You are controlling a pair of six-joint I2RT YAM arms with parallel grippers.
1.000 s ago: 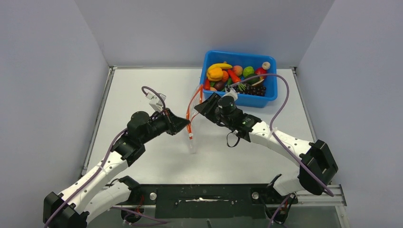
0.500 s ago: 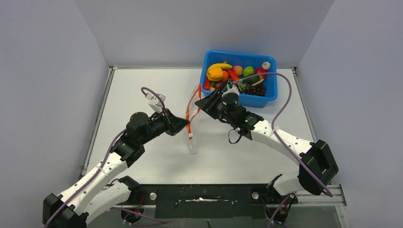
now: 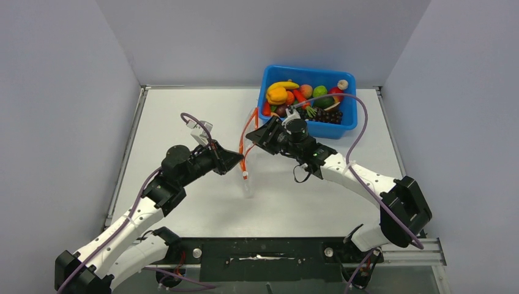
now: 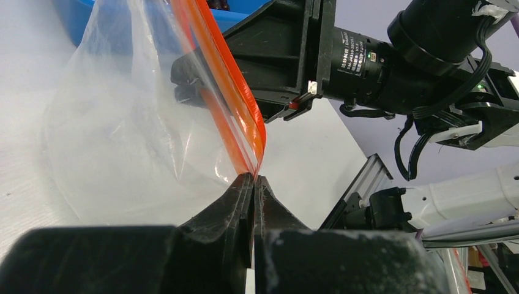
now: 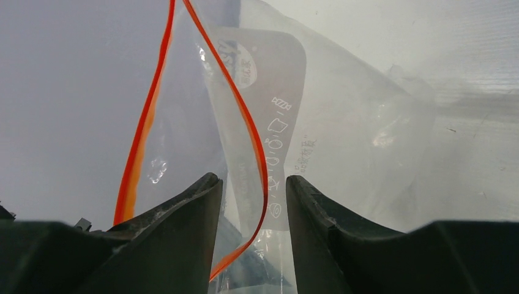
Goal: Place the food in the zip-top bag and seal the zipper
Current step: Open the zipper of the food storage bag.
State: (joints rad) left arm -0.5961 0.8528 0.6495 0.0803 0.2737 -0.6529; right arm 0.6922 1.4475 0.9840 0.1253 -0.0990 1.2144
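**Fig. – Bag-opening stage, food not yet loaded (top ext. + both wrist views).**

- Landmark: blue bin [image 3: 330,130], at the far R of the table [image 3: 183,110].
- All food [image 3: 304,98] visible lies inside the bin. No piece is seen in the bag or in either claw.
- Zip-top bag [image 3: 248,165] is held up off the table, just off the bin's near-L corner. It looks empty, with clear film only in both wrist views.
- Zipper [image 4: 226,98] is unsealed. Its two orange lips part into a loop in the R wrist view.
- L gripper [image 4: 253,184]: fingers pressed together, clamped on the zipper's end, on the bag side farther from the bin.
- R gripper [image 5: 252,184]: fingers apart, nothing gripped. One zipper lip runs through the gap between them. It sits betw. bag and bin.

Progress (judged):
- Early stage; 0 items transferred.
- The mouth is partly spread, but only the L side is secured.

Remaining:
- The R claw needs to pinch its lip or otherwise keep the mouth wide.
- Then fetch food from the bin piece by piece and drop it in.
- Last, press the zipper shut along its length.
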